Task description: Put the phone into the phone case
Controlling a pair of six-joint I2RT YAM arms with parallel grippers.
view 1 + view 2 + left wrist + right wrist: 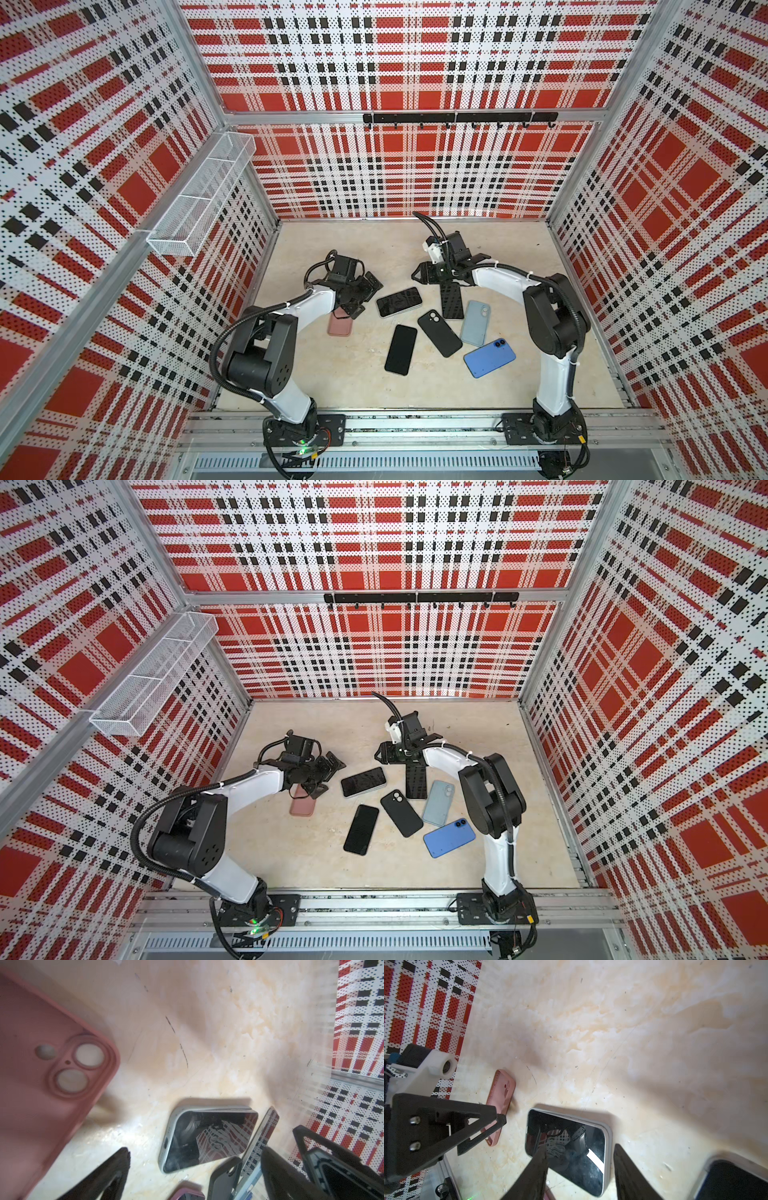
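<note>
Phone (399, 301) is lying flat on the desk (353, 386), screen up: dark glass mirroring the plaid walls (395, 174), with a thick pale grey rim (608, 1157) wrapping all round it that is reading as a case. In both top views it is sitting near the middle of the desk, its long axis running close to 9-to-3 o'clock. I am seeing the right claw (579, 1146) released, jaws standing partly apart and gripping nothing. In the right wrist view one finger (535, 1172) is crossing over the glass while the other is sitting just outside the pale grey rim, so one short end is falling in the gap. I cannot tell whether either tip is touching. In a top view the phone is lying at about 8 o'clock from the right arm's wrist. The left claw (194, 1148) is gaping wide, holding nothing, over one end of the pink case (340, 326); the phone is lying at about 3 o'clock from it, near but apart.
</note>
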